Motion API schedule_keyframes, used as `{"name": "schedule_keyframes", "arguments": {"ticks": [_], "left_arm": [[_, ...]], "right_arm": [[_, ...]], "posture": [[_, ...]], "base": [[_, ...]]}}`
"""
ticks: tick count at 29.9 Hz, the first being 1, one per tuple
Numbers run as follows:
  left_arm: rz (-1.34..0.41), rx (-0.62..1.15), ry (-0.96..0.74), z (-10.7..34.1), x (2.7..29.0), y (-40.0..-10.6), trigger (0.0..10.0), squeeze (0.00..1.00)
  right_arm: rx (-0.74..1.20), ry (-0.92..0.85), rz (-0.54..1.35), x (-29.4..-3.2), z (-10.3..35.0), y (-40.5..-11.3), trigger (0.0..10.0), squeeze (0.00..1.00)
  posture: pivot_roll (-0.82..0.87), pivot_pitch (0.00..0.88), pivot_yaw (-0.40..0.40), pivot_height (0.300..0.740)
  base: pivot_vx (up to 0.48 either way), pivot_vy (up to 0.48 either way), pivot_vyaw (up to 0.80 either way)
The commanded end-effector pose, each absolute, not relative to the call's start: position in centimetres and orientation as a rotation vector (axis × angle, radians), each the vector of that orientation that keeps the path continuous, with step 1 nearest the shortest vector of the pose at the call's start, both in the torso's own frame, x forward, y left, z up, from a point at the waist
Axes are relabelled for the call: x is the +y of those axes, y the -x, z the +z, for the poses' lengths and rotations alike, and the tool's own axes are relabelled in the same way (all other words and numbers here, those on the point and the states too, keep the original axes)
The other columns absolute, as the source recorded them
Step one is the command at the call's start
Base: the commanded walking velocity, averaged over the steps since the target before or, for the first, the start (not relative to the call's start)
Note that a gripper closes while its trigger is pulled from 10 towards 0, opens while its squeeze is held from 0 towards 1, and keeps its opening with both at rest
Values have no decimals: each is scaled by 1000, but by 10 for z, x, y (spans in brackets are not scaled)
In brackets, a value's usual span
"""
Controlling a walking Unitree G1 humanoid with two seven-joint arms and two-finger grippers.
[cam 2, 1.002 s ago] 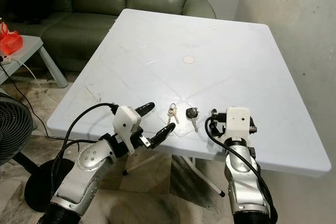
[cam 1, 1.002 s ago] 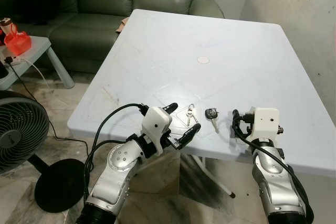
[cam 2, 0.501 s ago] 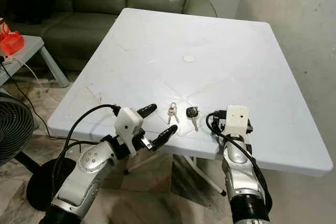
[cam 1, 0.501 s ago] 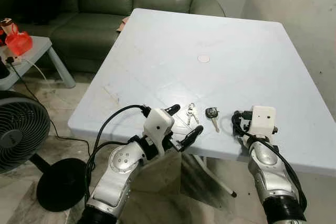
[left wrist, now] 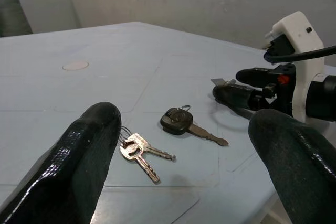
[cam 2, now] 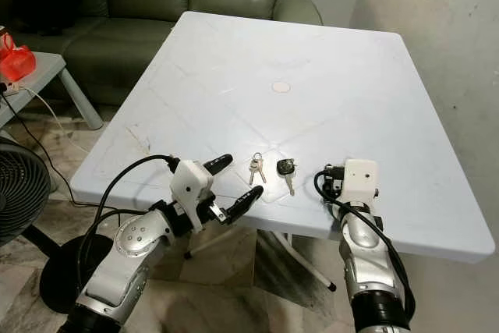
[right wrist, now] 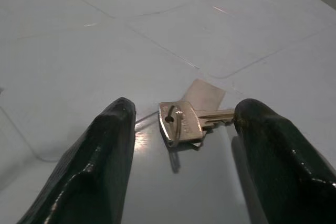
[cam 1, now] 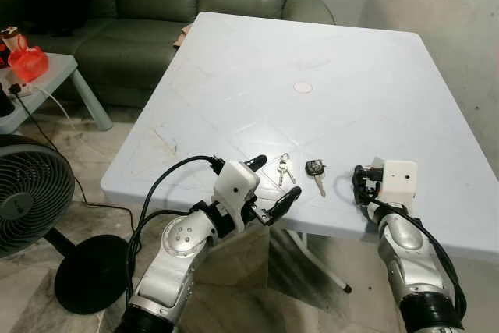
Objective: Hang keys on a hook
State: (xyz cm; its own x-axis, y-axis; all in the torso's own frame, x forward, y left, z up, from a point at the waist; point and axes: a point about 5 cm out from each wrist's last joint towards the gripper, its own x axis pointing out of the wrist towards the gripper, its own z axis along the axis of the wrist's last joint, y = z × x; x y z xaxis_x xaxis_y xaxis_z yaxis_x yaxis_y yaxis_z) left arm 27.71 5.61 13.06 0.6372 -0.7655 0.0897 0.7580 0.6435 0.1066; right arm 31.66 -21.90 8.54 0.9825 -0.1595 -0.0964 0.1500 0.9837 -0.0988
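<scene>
1. The left pincer (cam 1: 270, 183) hovered spread at the bench (cam 1: 234, 99) edge.
2. The right pincer (right wrist: 181, 145), also spread, straddled a silver key (right wrist: 181, 121).
3. The keys (cam 1: 283, 169) and a black-headed key (cam 1: 315, 171) lay flat beyond: light, stiff, likely slippery, best pinched at the ring.

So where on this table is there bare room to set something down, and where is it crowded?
The white table lies bare from the round cap back to the sofa side, and along both side edges. The near edge is crowded: silver keys and black-headed key sit between the open left gripper and the right gripper.
</scene>
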Motion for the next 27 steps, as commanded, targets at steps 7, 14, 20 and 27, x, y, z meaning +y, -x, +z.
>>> {"name": "schedule_keyframes", "arguments": {"ticks": [7, 14, 20, 27], "left_arm": [[-874, -151, -79, 135, 55, -277, 10000, 0], [-873, -156, -86, 135, 54, -277, 10000, 0], [-874, -162, -91, 136, 53, -278, 10000, 0], [-877, -167, -96, 136, 52, -278, 10000, 0]], "right_arm": [[134, 68, -134, -228, 76, -308, 10000, 0], [143, 71, -107, -231, 71, -302, 5137, 0], [144, 85, -97, -232, 69, -299, 0, 0], [150, 77, -82, -230, 67, -298, 3490, 0]], "posture": [[-72, 123, 11, 727], [-72, 116, 10, 727], [-74, 110, 11, 727], [-76, 105, 11, 727]], "base": [[0, 0, 0], [0, 0, 0], [0, 0, 0], [0, 0, 0]]}}
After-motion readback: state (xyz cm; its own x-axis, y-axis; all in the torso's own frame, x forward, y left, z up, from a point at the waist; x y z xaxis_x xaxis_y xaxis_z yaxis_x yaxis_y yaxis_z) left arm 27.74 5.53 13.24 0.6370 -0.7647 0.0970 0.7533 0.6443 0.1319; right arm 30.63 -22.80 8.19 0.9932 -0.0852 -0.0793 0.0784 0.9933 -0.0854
